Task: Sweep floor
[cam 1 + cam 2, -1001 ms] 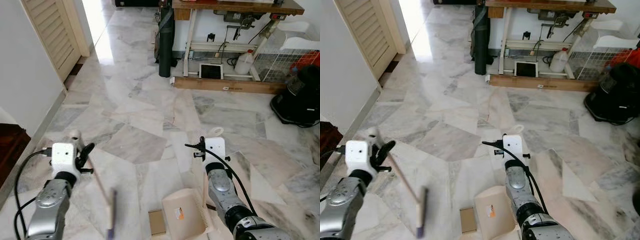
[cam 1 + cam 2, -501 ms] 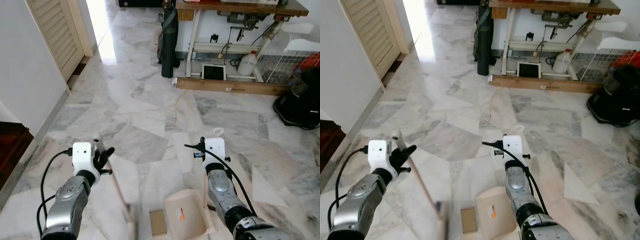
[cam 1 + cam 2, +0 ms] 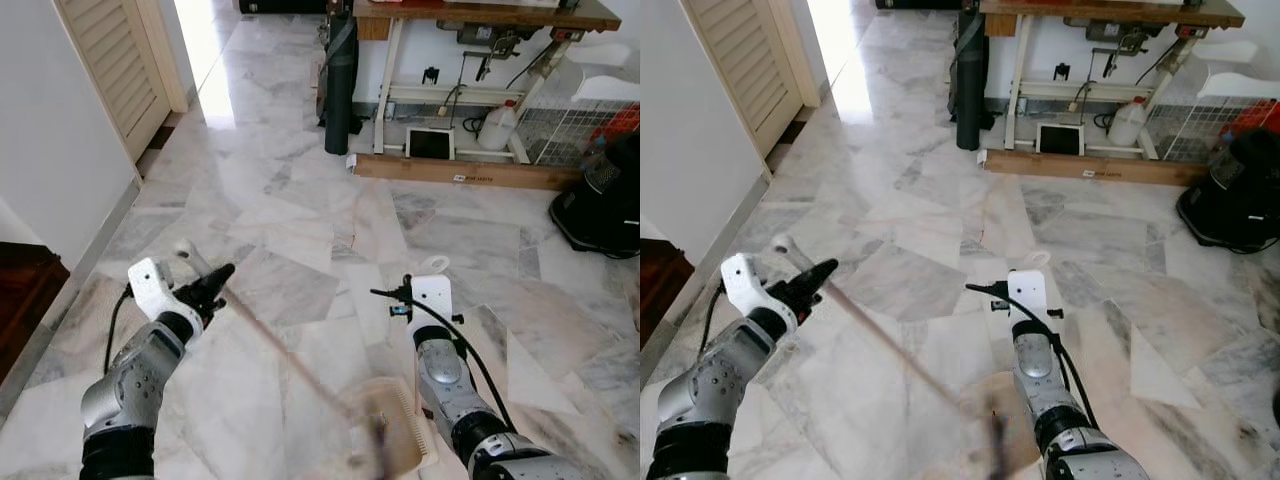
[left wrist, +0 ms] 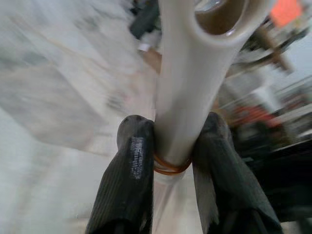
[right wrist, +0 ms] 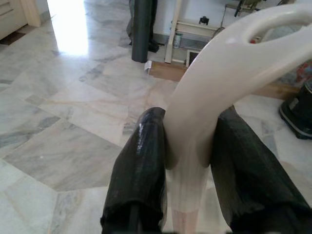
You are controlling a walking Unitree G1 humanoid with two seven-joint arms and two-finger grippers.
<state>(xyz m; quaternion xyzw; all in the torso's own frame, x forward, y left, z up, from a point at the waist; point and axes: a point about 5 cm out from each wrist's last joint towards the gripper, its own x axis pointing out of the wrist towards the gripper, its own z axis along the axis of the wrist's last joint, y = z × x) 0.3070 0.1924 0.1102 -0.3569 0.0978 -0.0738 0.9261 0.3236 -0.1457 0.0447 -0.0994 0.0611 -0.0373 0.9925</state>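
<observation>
My left gripper [image 3: 207,286] is shut on the upper end of a pale broom handle [image 3: 280,350], gripping it from both sides [image 4: 173,146]. The stick slants down to the right. Its blurred dark head [image 3: 366,452] is at the mouth of the beige dustpan [image 3: 405,430], which rests on the marble floor [image 3: 290,200]. My right gripper [image 5: 187,141] is shut on the dustpan's upright white handle [image 5: 219,63], just below its loop [image 3: 432,265], and holds the pan in front of me.
A white wall [image 3: 50,170] and a louvred door [image 3: 110,60] are on the left. Ahead stand a black roll [image 3: 338,80], a wooden table [image 3: 470,15] with a plank [image 3: 450,172] and a jug [image 3: 495,128] below, and a black appliance [image 3: 605,195] at the right.
My left arm has swung the broom to the right, so its head went from left of the dustpan to the pan's mouth. The small cardboard piece beside the pan is out of sight. The right gripper stayed put.
</observation>
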